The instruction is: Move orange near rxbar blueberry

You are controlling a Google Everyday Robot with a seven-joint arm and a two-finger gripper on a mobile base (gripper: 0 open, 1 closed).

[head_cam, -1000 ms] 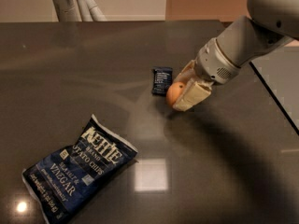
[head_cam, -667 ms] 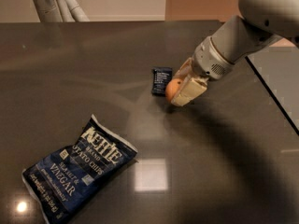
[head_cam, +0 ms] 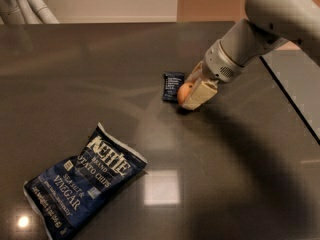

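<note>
Setting orange [head_cam: 183,92] down just beside rxbar blueberry [head_cam: 172,86].
Clamped in gripper [head_cam: 192,91], low over countertop [head_cam: 90,64] beside bar; next calls for opening fingers, lifting clear without rolling it.

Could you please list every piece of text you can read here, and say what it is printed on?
"KETTLE BRAND": chips bag
"POTATO CHIPS": same bag
"SEA SALT & VINEGAR": same bag
Small print at the bag's lower end: too blurred to read
rxbar blueberry: pale text, too small to read
gripper, jaws shut on the orange beside the bar: no text seen
</note>
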